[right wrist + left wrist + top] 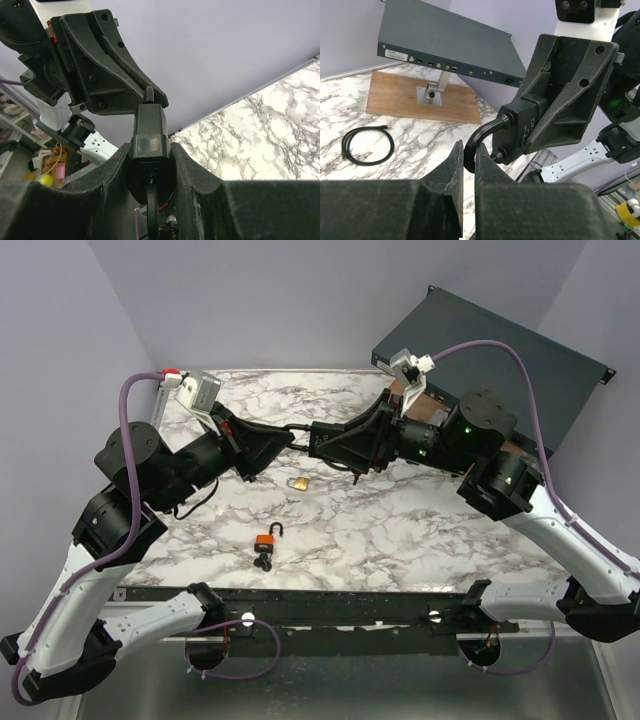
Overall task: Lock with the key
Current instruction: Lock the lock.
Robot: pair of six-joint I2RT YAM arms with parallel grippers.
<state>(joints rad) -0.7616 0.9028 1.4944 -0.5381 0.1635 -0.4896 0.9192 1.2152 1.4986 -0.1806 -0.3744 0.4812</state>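
A black padlock (305, 430) is held in the air between both grippers, above the marble table (400, 530). My left gripper (469, 155) is shut on its curved shackle (482, 134). My right gripper (149, 147) is shut on the lock body (149, 125), which also shows in the left wrist view (527, 127). A black key (152, 205) sticks out of the keyhole in the base of the body, between the right fingers. In the top view the left gripper (290, 437) and the right gripper (320, 437) meet tip to tip.
A small brass padlock (298, 482) lies on the table below the grippers. An orange padlock (267, 539) with its shackle open lies nearer, with black keys (263, 562) beside it. A grey box (500, 350) on a wooden board (420, 97) stands back right, and a coiled black cable (367, 145) lies near it.
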